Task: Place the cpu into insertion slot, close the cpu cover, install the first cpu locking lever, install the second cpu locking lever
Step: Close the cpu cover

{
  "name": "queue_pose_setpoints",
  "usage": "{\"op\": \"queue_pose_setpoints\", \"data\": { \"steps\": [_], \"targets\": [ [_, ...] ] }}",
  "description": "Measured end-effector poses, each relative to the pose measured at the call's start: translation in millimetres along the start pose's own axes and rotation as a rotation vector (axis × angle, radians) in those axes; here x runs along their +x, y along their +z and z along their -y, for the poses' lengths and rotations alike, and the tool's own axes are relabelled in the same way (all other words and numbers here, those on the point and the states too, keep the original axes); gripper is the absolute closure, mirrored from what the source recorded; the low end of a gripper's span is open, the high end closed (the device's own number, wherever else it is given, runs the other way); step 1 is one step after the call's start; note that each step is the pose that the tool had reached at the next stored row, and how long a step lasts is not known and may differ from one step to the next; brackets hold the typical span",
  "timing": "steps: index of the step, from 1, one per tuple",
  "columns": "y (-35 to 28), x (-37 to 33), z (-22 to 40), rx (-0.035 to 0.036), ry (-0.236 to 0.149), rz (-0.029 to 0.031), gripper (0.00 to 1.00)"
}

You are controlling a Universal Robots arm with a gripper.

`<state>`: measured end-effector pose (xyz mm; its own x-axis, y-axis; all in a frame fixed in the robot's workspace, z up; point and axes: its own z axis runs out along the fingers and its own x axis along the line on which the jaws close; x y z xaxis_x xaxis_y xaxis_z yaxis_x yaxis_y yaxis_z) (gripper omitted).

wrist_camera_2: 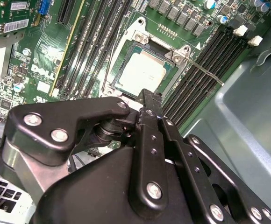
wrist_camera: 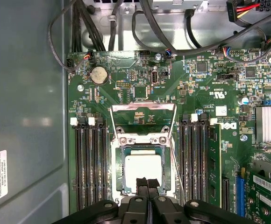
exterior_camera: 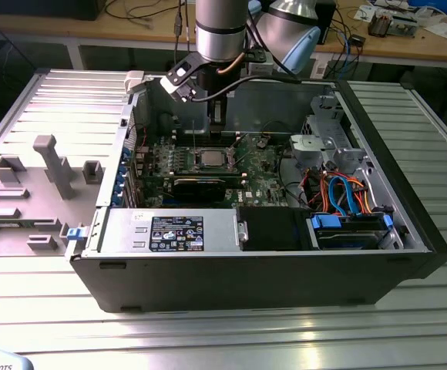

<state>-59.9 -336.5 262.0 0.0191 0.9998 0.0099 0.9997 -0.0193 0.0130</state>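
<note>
At the motherboard's (wrist_camera: 126,88) middle, the cpu (wrist_camera: 142,169) lies in the insertion slot (wrist_camera: 118,163) — cpu cover (wrist_camera: 126,107) folded open — gripper (wrist_camera: 147,183) pinched together, empty, over the chip's edge.

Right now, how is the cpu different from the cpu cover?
The cpu is a solid pale square; the cpu cover is a frame with a big window. The cpu lies in the insertion slot; the cpu cover is swung open, off it. Both are silvery metal.
</note>
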Motion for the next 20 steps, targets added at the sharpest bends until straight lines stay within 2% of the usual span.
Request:
{"op": "queue_pose_setpoints", "data": {
  "steps": [13, 16, 20],
  "targets": [
    [-1.9, 0.0, -0.1, 0.0000, 0.000, 0.0001, 0.89],
    [-1.9, 0.1, -5.6, 0.0009, 0.000, 0.0002, 0.89],
    [-1.9, 0.2, -6.7, 0.0013, 0.000, 0.0009, 0.89]
  ]
}}
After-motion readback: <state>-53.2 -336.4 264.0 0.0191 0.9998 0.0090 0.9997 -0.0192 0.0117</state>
